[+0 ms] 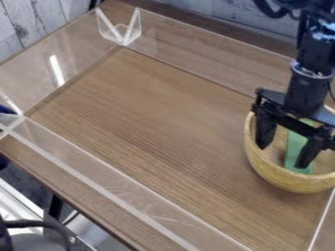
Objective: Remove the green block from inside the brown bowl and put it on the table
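The brown bowl point(268, 170) sits at the right edge of the table point(144, 118). Inside it lies the green block point(305, 152), leaning against the bowl's far right wall. My gripper point(293, 145) points straight down with its black fingers open, lowered into the bowl. One finger point(272, 132) stands left of the block, the other point(318, 149) right of it, so the block lies between them. Whether the fingers touch the block cannot be made out. The gripper hides part of the block.
Low clear acrylic walls point(92, 186) border the table on the near left and far sides. A clear acrylic corner bracket point(119, 27) stands at the back. The bowl is close to the right wall point(322, 211).
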`<act>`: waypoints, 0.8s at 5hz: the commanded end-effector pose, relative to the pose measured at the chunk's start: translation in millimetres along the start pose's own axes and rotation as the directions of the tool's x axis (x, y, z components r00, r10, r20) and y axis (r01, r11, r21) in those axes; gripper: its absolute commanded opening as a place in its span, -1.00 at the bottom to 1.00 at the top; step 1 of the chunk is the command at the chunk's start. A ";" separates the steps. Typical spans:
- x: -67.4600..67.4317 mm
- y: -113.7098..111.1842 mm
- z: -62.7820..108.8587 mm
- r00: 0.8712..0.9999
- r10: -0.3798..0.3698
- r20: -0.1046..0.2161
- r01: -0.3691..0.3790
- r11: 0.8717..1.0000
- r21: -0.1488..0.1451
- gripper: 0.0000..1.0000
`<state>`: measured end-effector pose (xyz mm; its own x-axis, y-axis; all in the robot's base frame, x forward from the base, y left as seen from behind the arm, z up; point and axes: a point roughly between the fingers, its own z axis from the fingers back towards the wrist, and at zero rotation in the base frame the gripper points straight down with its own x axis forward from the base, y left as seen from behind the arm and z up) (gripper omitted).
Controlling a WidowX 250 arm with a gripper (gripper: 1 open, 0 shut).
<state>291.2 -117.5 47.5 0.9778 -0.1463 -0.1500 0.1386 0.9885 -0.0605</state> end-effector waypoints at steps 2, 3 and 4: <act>16.4 -9.5 6.8 0.997 -0.011 0.076 0.012 1.000 -0.019 1.00; 20.2 -10.1 2.7 0.997 -0.007 0.077 0.009 1.000 -0.021 1.00; 24.5 -11.3 0.2 0.996 -0.007 0.085 0.009 1.000 -0.022 1.00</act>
<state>302.4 -126.1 28.9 0.9814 -0.1435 -0.1276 0.1355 0.9884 -0.0688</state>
